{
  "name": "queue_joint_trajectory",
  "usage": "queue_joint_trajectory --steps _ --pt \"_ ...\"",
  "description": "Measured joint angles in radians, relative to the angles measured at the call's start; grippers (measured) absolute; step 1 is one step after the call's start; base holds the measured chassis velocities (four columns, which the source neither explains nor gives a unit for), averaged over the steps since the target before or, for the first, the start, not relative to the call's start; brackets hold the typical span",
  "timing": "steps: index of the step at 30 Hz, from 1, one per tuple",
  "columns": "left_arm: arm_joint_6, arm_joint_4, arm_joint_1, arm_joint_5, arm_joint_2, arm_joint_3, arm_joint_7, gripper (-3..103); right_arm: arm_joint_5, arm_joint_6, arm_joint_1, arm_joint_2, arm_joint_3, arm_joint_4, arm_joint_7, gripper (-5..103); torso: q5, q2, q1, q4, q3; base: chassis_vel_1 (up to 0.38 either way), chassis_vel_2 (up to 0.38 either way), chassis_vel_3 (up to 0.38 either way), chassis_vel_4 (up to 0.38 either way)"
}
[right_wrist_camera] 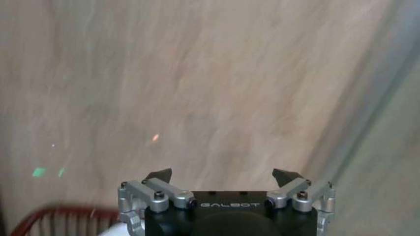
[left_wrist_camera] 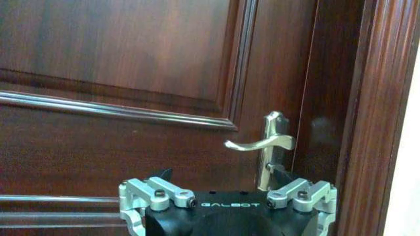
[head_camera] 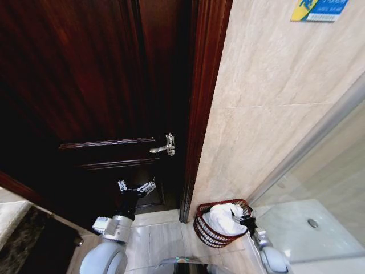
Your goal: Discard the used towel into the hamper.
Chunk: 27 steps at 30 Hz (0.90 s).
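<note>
The hamper [head_camera: 202,229], a small reddish-brown basket with ribbed sides, stands on the tiled floor at the foot of the beige wall, right of the door frame. A crumpled white towel [head_camera: 223,220] lies inside it. My right gripper [head_camera: 250,224] hovers at the hamper's right rim; in the right wrist view this gripper [right_wrist_camera: 223,174] is open and holds nothing, with the hamper's rim [right_wrist_camera: 59,215] at the corner. My left gripper [head_camera: 137,187] is raised in front of the dark door, open and holding nothing, and in the left wrist view it [left_wrist_camera: 223,174] points at the door.
A dark wooden door [head_camera: 97,85] with a silver lever handle [head_camera: 165,149] [left_wrist_camera: 259,143] fills the left. A beige stone wall [head_camera: 268,114] rises behind the hamper. A glass shower screen [head_camera: 331,188] and shower floor with a drain [head_camera: 312,223] lie right.
</note>
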Motion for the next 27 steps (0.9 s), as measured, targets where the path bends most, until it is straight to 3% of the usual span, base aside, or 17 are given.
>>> queue_joint_trajectory --steps 5,8,11,20,24,27 --pt "0.0 0.0 0.0 0.0 0.0 0.0 0.0 100 0.085 -0.009 -0.092 0.04 0.05 0.127 0.013 100 0.0006 0.0 0.0 -0.0001 0.0 0.0 0.0 0.0 0.0" --pt "0.0 0.0 0.0 0.0 0.0 0.0 0.0 100 0.132 -0.012 -0.154 0.076 0.067 0.207 0.063 100 0.001 0.0 0.0 -0.0003 0.0 0.0 0.0 0.0 0.0" --pt "0.0 0.0 0.0 0.0 0.0 0.0 0.0 100 0.179 0.01 -0.215 0.128 0.085 0.324 0.173 100 0.0009 0.0 0.0 0.0003 0.0 0.0 0.0 0.0 0.0" --pt "0.0 0.0 0.0 0.0 0.0 0.0 0.0 100 0.301 0.016 -0.305 0.226 0.125 0.592 0.172 100 0.0006 0.001 0.001 -0.0001 0.001 0.0 0.0 0.0 0.0" --pt "0.0 0.0 0.0 0.0 0.0 0.0 0.0 100 0.277 0.013 -0.318 0.226 0.12 0.653 0.178 100 0.001 0.01 0.005 -0.0001 0.005 0.0 0.0 0.0 0.0" --pt "0.0 0.0 0.0 0.0 0.0 0.0 0.0 100 0.178 0.038 -0.321 0.226 0.107 0.685 0.196 100 0.001 0.03 0.014 -0.0001 0.016 0.0 0.0 0.0 0.0"
